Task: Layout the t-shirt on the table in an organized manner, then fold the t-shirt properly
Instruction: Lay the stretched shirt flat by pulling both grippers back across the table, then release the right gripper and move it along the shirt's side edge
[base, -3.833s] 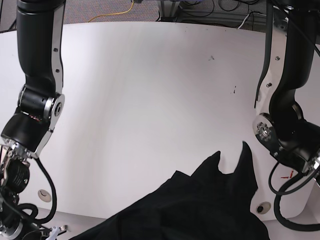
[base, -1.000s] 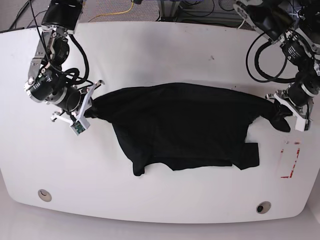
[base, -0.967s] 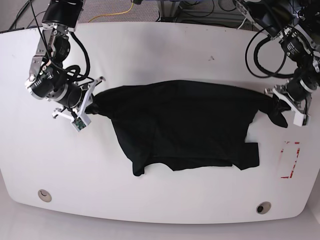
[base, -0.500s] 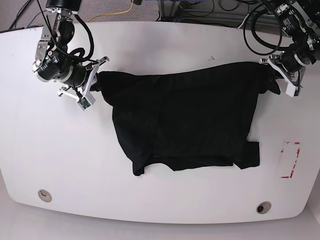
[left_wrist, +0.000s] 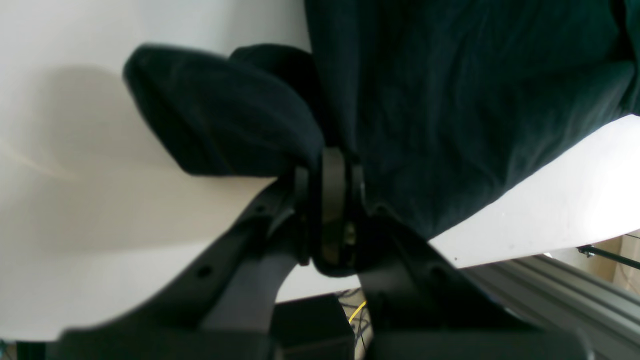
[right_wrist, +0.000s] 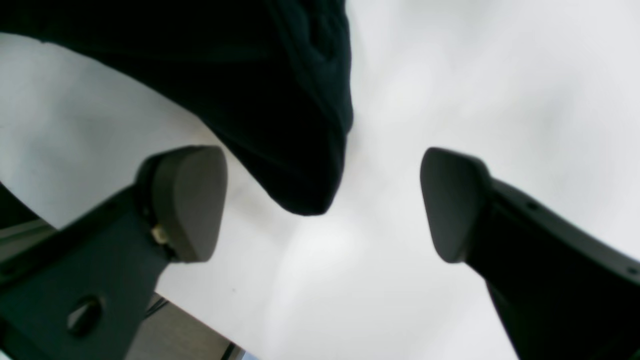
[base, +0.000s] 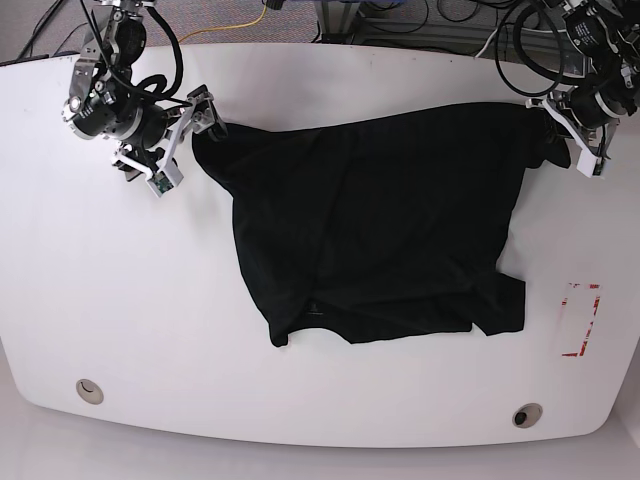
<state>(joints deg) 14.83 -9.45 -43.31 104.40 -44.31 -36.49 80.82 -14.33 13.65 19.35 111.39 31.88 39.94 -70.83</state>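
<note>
T-shirt (base: 380, 220) spread on tabletop (base: 150, 330), lower hem rumpled. Right claw (right_wrist: 320, 200) gapes wide, corner freed between its jaws; left claw (left_wrist: 327, 175) clamps fabric. Folding not begun.

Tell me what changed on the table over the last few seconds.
Both arms dragged the t-shirt from the near edge toward the far edge, spreading it out. The right tool has just opened and let go of its corner. The left tool stays shut on its corner. The table and red tape outline are unchanged.
</note>
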